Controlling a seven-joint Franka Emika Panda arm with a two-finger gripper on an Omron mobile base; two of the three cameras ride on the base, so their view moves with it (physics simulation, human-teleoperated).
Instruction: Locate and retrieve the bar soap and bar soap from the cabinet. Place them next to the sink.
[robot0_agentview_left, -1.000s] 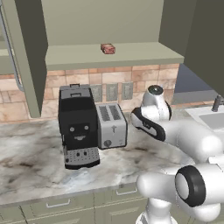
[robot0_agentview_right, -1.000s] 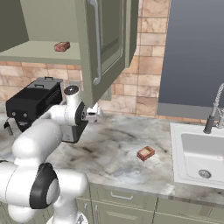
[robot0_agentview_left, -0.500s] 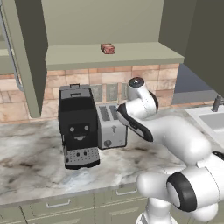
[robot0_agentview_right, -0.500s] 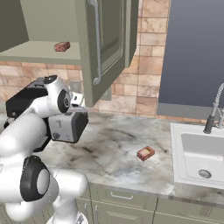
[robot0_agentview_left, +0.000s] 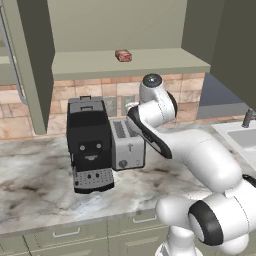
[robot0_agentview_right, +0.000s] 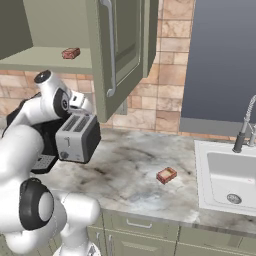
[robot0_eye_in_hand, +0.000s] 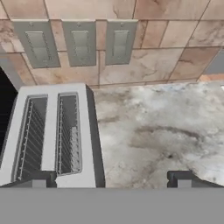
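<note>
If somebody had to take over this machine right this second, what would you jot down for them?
Hand: open, holding nothing, above the toaster, facing the tiled wall.
One bar soap lies on the counter left of the sink, so that one looks delivered.
The other bar soap sits on the shelf of the open cabinet, up above the toaster.
Left to do: raise the hand to the shelf, grasp that soap, and set it beside the sink near the first.
</note>
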